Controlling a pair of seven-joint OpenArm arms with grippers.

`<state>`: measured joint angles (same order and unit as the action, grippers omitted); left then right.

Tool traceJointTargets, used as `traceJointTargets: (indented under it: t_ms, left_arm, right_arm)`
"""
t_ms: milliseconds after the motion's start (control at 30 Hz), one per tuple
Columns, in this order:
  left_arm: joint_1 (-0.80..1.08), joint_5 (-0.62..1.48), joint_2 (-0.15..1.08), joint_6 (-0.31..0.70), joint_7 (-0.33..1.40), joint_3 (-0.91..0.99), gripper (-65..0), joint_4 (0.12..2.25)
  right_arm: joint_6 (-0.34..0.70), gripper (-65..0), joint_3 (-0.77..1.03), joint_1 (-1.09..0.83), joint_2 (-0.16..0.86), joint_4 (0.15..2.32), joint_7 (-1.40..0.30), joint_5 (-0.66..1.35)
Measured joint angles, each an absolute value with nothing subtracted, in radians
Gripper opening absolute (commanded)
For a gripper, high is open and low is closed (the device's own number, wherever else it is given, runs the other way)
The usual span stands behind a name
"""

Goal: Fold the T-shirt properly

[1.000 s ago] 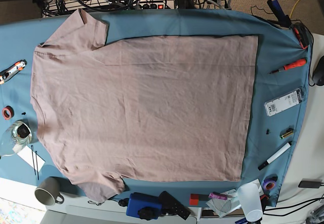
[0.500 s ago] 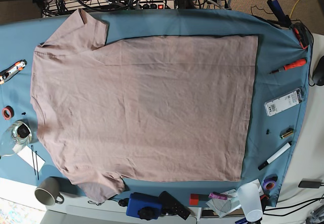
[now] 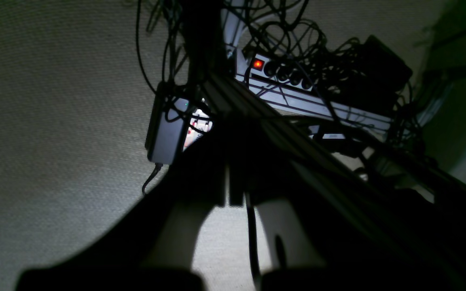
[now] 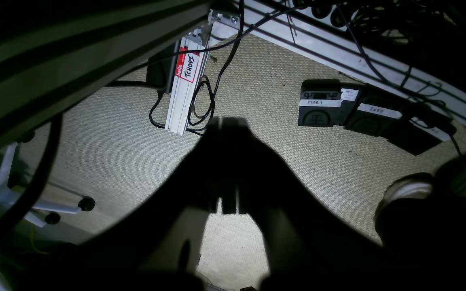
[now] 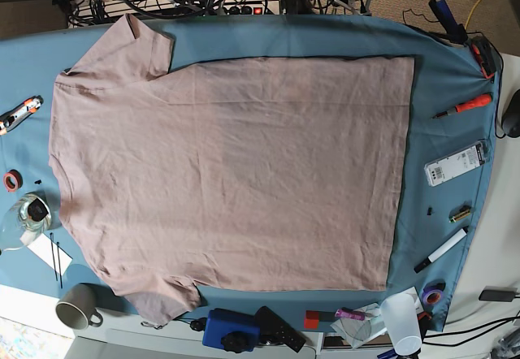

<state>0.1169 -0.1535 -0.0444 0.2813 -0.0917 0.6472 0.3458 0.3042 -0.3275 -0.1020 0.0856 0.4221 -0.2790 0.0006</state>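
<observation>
Pink-beige cotton T-shirt (image 5: 227, 172) spread flat, lightly wrinkled, on smooth blue table cloth (image 5: 439, 75). Left gripper (image 3: 233, 198) and right gripper (image 4: 227, 202): dark fingers pressed together, empty, over woven carpet (image 4: 265, 101).

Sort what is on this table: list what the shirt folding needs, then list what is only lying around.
For the job:
- T-shirt, spread flat
- blue table cloth under it

Lying about:
- grey mug
- orange-handled screwdriver
- white marker
- red tape roll
- purple tape roll
- blue box
- white cup
</observation>
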Motion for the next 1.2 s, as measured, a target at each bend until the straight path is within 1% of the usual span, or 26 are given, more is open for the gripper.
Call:
traceJointTargets:
  t_ms: [367, 400, 500, 767, 900, 1000, 1100, 1200]
  left_arm:
    - [0.117, -0.154, -0.044, 0.282, -0.092, 0.647, -65.0, 0.347]
    - [0.117, -0.154, -0.043, 0.287, -0.092, 0.647, -65.0, 0.347]
    - [0.128, -0.157, -0.03, 0.381, -0.097, 0.643, -65.0, 0.348]
    - [0.241, -0.158, 0.046, 0.386, -0.099, 0.644, -65.0, 0.421]
    - [0.336, -0.158, 0.064, 0.388, -0.088, 0.643, -65.0, 0.51]
    - [0.425, -0.159, 0.081, 0.39, -0.084, 0.643, -65.0, 0.625]
    - [0.516, -0.158, 0.092, 0.389, -0.068, 0.642, -65.0, 0.769]
    - [0.603, -0.156, 0.089, 0.344, -0.034, 0.641, -65.0, 0.926]
  right_arm:
    - [0.304, -65.0, -0.327, -0.102, 0.086, 0.422, -0.3, 0.001]
    - [0.304, -65.0, -0.327, -0.102, 0.086, 0.422, -0.3, 0.001]
    - [0.308, -65.0, -0.327, -0.102, 0.094, 0.423, -0.313, 0.001]
    - [0.308, -65.0, -0.327, -0.102, 0.15, 0.426, -0.345, 0.004]
    - [0.308, -65.0, -0.328, -0.102, 0.188, 0.427, -0.366, 0.009]
    - [0.307, -65.0, -0.328, -0.112, 0.233, 0.445, -0.391, 0.046]
    - [0.307, -65.0, -0.328, -0.15, 0.275, 0.52, -0.417, 0.079]
    - [0.307, -65.0, -0.329, -0.21, 0.314, 0.627, -0.417, 0.077]
